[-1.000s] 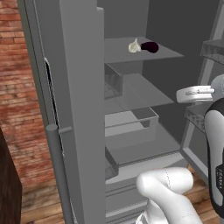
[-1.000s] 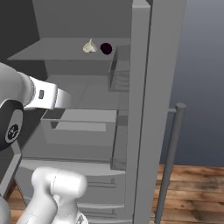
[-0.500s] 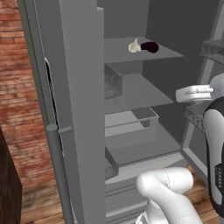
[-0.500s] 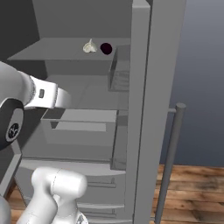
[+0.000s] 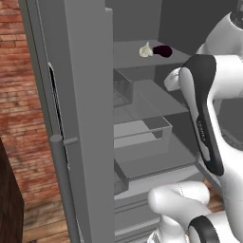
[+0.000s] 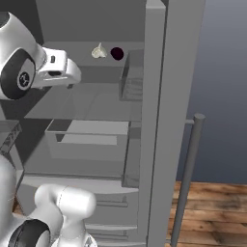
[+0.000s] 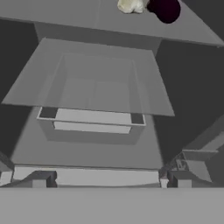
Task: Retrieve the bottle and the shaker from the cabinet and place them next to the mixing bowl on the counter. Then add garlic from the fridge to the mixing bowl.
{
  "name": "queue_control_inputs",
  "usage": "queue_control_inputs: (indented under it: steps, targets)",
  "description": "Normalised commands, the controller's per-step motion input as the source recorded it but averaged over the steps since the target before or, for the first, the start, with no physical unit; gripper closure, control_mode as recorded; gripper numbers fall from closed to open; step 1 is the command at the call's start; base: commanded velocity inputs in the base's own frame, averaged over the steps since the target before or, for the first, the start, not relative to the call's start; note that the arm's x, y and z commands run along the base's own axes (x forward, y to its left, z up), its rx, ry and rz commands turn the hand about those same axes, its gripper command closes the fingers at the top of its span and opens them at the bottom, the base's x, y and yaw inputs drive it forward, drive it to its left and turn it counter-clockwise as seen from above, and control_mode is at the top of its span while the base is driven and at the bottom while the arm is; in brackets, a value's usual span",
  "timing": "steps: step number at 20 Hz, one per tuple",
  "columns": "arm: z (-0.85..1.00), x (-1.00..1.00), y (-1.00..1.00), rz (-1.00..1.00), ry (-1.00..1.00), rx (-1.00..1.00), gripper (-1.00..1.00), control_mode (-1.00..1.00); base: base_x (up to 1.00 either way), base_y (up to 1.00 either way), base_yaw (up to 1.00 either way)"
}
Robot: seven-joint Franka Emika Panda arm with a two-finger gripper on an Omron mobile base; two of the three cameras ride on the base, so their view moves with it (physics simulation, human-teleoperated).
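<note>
Here the fridge (image 5: 85,118) stands open, its door and long bar handle (image 5: 61,190) nearest, at the left of the left base view. Beyond the door sit clear shelves and a drawer (image 6: 87,140) at mid-frame. Farthest in, on the top shelf, the pale garlic (image 5: 145,50) lies just beside a dark purple, roundish thing (image 5: 162,50); both also show at the upper edge of the hand view. The fingers are spread wide with nothing between them, well short of the garlic. Judging by this, the garlic step is only starting: reaching, grasping and carrying to the bowl all remain.
</note>
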Motion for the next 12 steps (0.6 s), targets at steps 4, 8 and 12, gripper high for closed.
queue_control_inputs:
  steps: [4,8,12]
  targets:
    - [-0.08,0.40,-0.03,0.07,-0.04,0.00,-1.00,-1.00,0.00,0.00,0.00]
    - [-0.22,0.28,0.01,0.00,-0.32,0.06,-1.00,-1.00,0.00,0.00,0.00]
    - [0.05,0.35,0.05,-0.01,-0.39,0.12,-1.00,-1.00,0.00,0.00,0.00]
